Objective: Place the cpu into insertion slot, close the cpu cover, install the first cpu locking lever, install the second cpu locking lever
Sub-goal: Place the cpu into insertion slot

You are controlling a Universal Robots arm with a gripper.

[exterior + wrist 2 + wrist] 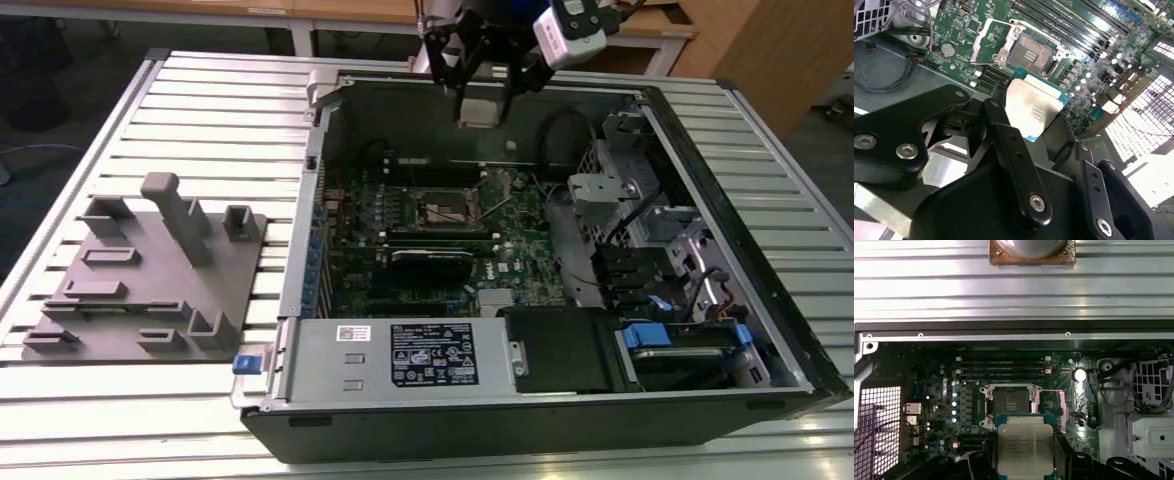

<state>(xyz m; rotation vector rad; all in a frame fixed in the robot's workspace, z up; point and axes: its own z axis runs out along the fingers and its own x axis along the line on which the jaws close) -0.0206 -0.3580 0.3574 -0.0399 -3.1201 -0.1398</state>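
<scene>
**Airborne: cpu (478,115) in gripper (481,98), socket (447,207) bare**

Exterior view. Gripper up over the far side of the open computer case (507,430), closed on the cpu. Hangs clear of the green motherboard (400,240), well apart from the socket below. Not yet seated.

Second wrist view. Black fingers (998,120) clamped on two opposite edges of the cpu (1035,112). Pale metal top toward the camera, green rim showing at the free edges. Beyond the chip, socket (1031,52) uncovered, contact field exposed. cpu cover (979,45) swung open just beside the socket, board visible through its square opening. Long memory slots (1079,30) on the socket's other side. No telling how the locking levers stand.

First wrist view. Same grip, cpu (1020,450) held level between the finger links. Socket (1011,405) in sight just past the chip's edge, metal bracket around it.

Surroundings, exterior view. Case lying on its side on a slatted metal table (200,100). Grey moulded fixture (147,270) on the table at the exterior view's left, beside the case. Silver power supply (400,355) with a black label along the case's near edge. Small blue tab (246,363) at its corner.
</scene>
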